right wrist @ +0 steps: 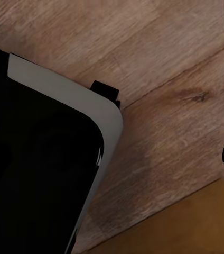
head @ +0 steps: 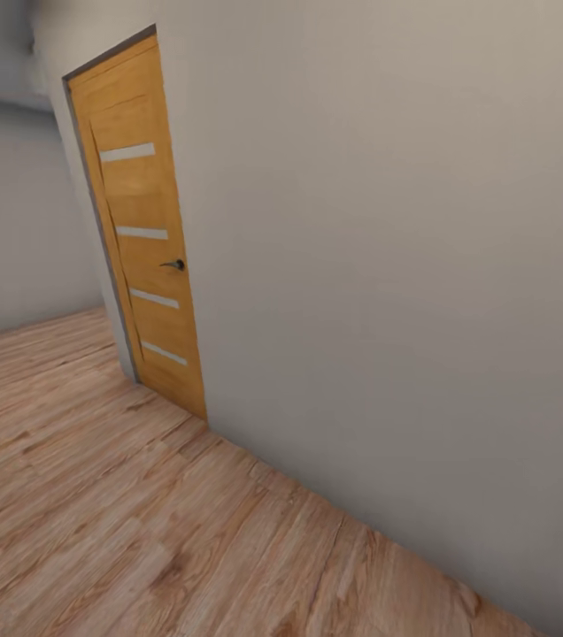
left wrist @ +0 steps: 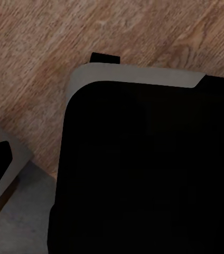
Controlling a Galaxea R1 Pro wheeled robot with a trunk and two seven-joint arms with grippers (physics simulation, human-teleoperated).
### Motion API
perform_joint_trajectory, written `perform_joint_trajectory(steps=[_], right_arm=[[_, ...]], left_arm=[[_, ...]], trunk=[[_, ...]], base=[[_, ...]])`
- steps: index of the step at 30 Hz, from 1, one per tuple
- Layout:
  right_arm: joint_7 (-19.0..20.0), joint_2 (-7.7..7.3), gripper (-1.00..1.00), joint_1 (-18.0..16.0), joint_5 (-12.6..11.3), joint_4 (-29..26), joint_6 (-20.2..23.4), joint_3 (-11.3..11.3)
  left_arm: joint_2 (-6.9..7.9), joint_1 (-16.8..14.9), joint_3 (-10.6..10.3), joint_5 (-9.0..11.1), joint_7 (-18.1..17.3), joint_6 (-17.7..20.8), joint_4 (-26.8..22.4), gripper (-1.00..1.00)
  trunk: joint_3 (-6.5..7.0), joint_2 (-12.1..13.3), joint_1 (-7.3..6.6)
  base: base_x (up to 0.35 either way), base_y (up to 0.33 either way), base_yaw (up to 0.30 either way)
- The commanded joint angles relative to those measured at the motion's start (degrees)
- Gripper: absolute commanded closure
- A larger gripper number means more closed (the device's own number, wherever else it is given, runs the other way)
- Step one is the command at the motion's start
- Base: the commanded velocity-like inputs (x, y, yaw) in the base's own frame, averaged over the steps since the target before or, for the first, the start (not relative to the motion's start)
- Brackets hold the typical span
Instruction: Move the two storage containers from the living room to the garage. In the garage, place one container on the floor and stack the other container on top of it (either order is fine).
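The two storage containers are out of view, and so is the garage. In the head view I face a pale grey wall (head: 388, 265) running from far left to near right, with light wood plank flooring (head: 96, 495) in front of it. Both wrist views look down on my own black body with its grey rim (left wrist: 138, 74) (right wrist: 64, 90) over the same planks.
A shut orange wooden door (head: 144, 239) with several pale horizontal strips and a dark handle (head: 173, 264) is set in the wall at the left. Beyond it another grey wall (head: 16, 230) closes the far left. Open plank floor stretches to the left and front.
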Motion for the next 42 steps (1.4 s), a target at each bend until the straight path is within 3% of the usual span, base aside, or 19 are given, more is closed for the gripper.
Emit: perform_joint_trajectory(steps=[1,18,42], right_arm=[[0.3,0.02,-1.00,-0.1,-0.6,0.2,-0.3,0.4],[0.3,0.03,-1.00,-0.1,-0.6,0.2,-0.3,0.4],[-1.6,0.30,-1.00,0.0,-0.6,0.2,-0.4,0.4]], left_arm=[[0.02,0.0,0.1,0.4,0.0,-0.1,0.0,-1.00],[0.02,0.0,0.1,0.5,0.0,0.0,0.1,-1.00],[0.08,0.0,0.0,0.5,0.0,-0.1,0.1,-1.00]], trunk=[[-0.06,0.0,0.03],[-0.06,0.0,0.03],[-0.06,0.0,0.03]], base=[[0.298,0.000,0.024],[0.320,0.000,0.028],[0.322,0.000,0.263]])
